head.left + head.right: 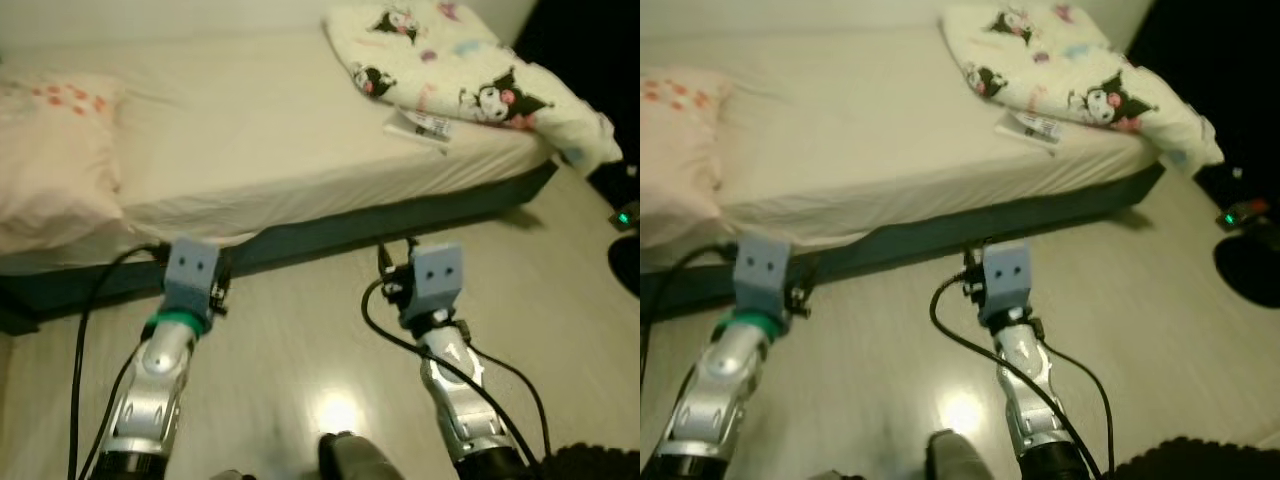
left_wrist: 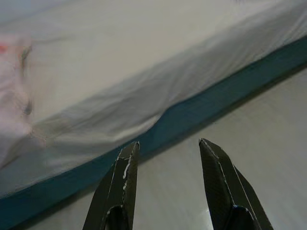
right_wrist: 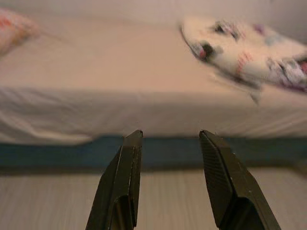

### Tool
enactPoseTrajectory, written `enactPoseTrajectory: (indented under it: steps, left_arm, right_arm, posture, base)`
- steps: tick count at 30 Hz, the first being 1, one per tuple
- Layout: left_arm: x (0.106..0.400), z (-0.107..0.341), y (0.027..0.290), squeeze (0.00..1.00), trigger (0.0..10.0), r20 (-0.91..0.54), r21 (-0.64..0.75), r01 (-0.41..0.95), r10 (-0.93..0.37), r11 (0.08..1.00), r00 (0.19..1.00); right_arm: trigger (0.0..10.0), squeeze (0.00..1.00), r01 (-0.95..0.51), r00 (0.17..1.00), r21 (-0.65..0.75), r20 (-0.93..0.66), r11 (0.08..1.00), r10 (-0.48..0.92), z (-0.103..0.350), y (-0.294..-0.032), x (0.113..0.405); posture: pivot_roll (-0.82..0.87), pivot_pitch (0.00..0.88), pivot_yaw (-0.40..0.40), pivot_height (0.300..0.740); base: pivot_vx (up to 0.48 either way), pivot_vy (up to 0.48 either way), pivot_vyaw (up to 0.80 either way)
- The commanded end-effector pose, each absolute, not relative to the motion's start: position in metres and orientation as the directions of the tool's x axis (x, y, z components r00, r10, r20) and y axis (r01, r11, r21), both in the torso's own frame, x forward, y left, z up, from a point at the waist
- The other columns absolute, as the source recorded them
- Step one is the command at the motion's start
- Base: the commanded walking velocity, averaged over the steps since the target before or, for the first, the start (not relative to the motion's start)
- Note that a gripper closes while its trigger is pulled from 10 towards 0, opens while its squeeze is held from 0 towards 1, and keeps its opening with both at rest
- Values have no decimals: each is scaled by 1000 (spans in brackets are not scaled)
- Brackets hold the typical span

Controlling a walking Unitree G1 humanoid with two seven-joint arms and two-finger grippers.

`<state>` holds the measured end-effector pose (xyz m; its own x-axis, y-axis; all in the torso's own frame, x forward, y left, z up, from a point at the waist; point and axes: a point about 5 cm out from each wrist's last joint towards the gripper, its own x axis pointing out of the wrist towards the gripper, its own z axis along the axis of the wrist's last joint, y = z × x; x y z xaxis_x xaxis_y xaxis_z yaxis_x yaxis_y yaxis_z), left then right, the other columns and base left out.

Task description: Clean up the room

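Note:
A low bed (image 1: 250, 130) with a cream sheet stands before me. A cartoon-print blanket (image 1: 460, 70) is bunched at its far right corner, and a small white packet (image 1: 420, 127) lies beside it on the sheet. A pink pillow (image 1: 50, 150) rests at the left end. My left gripper (image 2: 168, 146) is open and empty, pointing at the bed's edge over the floor. My right gripper (image 3: 170, 136) is open too, holding nothing, aimed at the bed's side.
A dark teal bed base (image 1: 420, 215) runs along the light wood floor (image 1: 300, 340). At the far right sits a dark object with a green light (image 1: 625, 218). Black cables trail from both arms.

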<state>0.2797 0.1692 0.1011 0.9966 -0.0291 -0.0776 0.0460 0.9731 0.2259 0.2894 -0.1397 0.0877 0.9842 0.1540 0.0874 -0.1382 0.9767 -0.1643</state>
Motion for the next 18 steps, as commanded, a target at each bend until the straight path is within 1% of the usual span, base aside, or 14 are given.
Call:
enactPoseTrajectory:
  steps: [1, 3, 7, 14, 18]
  left_arm:
    - [278, 110, 162, 0, 10000, -33, 242, 79, -74, 967, 997]
    - [278, 110, 162, 0, 10000, -33, 242, 79, -74, 967, 997]
    - [282, 119, 156, 0, 10000, 3, 254, 108, -112, 961, 994]
    - [278, 128, 157, 0, 10000, 45, 263, 145, -162, 954, 986]
    - [277, 134, 162, 0, 10000, 54, 272, 143, -164, 951, 985]
  right_arm:
    - [10000, 0, -100, 990, -156, 86, 983, 114, 86, -154, 290]
    - [10000, 0, -100, 990, -156, 86, 983, 114, 86, -154, 290]
    - [10000, 0, -79, 988, -150, 118, 986, 97, 97, -163, 296]
    - [10000, 0, -114, 978, -149, 155, 982, 137, 103, -158, 293]
    - [10000, 0, -109, 978, -143, 161, 984, 132, 103, -162, 289]
  posture:
    - [-55, 77, 29, 731]
    - [-55, 77, 29, 731]
    - [-57, 73, 30, 731]
    - [-65, 70, 30, 731]
    - [-64, 70, 30, 731]
  base:
    - [0, 0, -800]
    - [0, 0, -800]
    - [0, 0, -800]
    - [0, 0, -800]
    - [0, 0, -800]
